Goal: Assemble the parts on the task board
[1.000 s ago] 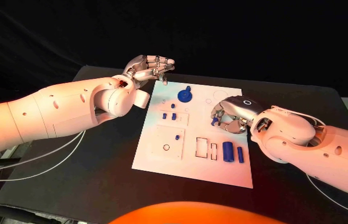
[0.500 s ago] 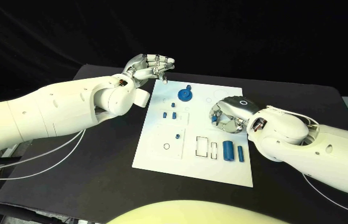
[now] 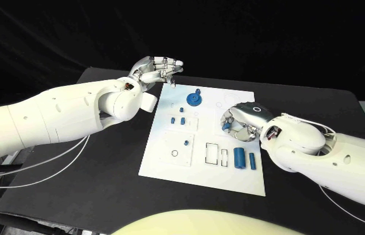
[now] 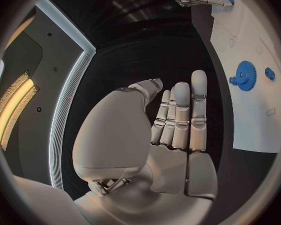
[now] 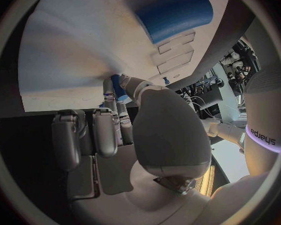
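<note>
Task board [image 3: 171,164] lies mid-counter [image 3: 84,193]. Right hand [image 3: 242,120] sits over the board's right half, thumb and a finger pinching a small blue part [image 5: 118,85]. Left hand [image 3: 156,70] hangs above the counter off the board's far-left corner, fingers loosely apart, holding nothing. Blue gear [image 3: 194,98] rests near the board's far edge; two blue cylinders [image 3: 245,159] lie toward its near-right corner.

A black table [image 3: 84,193] is lying beneath the left hand [image 3: 157,70] and the right hand [image 3: 242,120], spreading well beyond both. Thin white cables [image 3: 46,157], probably two, are trailing across it well to the near left of the left hand.
</note>
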Available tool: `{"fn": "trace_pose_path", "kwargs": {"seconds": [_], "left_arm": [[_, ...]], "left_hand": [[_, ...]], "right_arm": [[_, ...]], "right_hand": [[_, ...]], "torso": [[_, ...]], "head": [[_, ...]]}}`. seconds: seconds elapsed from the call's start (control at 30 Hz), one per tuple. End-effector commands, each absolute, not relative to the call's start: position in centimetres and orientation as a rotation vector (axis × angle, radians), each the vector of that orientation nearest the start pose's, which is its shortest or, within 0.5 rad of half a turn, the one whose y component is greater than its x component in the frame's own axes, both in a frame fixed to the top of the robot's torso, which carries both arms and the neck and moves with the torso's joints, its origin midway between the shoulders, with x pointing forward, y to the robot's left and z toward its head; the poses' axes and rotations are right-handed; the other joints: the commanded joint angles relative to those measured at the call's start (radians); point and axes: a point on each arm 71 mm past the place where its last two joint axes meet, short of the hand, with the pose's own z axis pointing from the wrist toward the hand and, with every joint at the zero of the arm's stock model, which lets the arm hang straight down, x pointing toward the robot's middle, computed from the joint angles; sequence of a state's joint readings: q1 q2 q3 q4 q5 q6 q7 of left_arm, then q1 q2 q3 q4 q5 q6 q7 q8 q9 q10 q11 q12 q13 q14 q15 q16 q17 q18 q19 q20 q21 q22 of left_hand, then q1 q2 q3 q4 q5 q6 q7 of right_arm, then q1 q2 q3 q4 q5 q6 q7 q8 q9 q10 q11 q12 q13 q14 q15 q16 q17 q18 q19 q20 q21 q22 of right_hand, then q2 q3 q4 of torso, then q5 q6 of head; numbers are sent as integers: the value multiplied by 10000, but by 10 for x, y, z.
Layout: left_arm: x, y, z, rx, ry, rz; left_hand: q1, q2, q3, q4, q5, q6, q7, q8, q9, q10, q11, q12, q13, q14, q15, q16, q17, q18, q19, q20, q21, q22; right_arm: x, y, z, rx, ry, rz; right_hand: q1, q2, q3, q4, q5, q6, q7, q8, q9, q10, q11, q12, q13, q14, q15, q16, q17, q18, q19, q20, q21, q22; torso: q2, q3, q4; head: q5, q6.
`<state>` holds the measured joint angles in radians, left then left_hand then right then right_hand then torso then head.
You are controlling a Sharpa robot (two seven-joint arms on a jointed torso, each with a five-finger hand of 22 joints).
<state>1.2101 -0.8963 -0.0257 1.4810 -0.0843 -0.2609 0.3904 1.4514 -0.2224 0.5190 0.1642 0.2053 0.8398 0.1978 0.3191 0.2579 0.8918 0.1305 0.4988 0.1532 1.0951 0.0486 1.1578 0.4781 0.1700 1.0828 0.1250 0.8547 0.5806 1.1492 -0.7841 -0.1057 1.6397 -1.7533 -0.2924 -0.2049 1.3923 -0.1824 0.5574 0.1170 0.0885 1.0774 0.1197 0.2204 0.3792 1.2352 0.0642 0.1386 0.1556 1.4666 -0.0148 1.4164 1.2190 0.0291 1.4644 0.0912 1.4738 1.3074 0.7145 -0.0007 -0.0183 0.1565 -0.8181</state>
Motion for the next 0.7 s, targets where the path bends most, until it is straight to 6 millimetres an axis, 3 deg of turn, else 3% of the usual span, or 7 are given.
{"fn": "trace_pose_path", "kwargs": {"seconds": [0.03,0.33,0.7], "left_arm": [[499,245,-168,-10258,13996,-15120],[500,245,-168,-10266,13987,-15105],[501,241,-169,-10267,14022,-15178]], "left_hand": [[6,38,50,-14,39,-81,-7,-27,-15,-61,-6,66,11,-81,-17,-14,-15,150,-11,48,-46,-17],[18,50,70,-32,39,-84,-6,-21,-14,-72,-7,83,15,-84,-18,-10,-20,151,-10,47,-46,-17],[18,50,70,-32,39,-84,-6,-21,-14,-72,-7,83,15,-84,-18,-10,-20,151,-10,47,-46,-17]], "right_arm": [[430,-134,-208,-4440,15589,6649],[416,-125,-184,-4131,14849,7495],[385,-68,-181,-4672,14699,9371]], "right_hand": [[20,116,67,-5,37,86,13,51,65,144,-86,40,5,383,-48,55,-1,-92,729,-60,52,2305],[36,118,98,-49,40,88,11,67,82,156,-94,27,10,384,-57,57,1,-91,728,-68,47,2304],[55,105,138,-116,59,57,32,71,100,154,-88,-3,13,379,-61,48,-21,-85,718,-78,19,2296]], "torso": [[-8,0,5],[0,-7,-7],[-24,-22,3]], "head": [[8,9],[39,15],[197,-10]]}}
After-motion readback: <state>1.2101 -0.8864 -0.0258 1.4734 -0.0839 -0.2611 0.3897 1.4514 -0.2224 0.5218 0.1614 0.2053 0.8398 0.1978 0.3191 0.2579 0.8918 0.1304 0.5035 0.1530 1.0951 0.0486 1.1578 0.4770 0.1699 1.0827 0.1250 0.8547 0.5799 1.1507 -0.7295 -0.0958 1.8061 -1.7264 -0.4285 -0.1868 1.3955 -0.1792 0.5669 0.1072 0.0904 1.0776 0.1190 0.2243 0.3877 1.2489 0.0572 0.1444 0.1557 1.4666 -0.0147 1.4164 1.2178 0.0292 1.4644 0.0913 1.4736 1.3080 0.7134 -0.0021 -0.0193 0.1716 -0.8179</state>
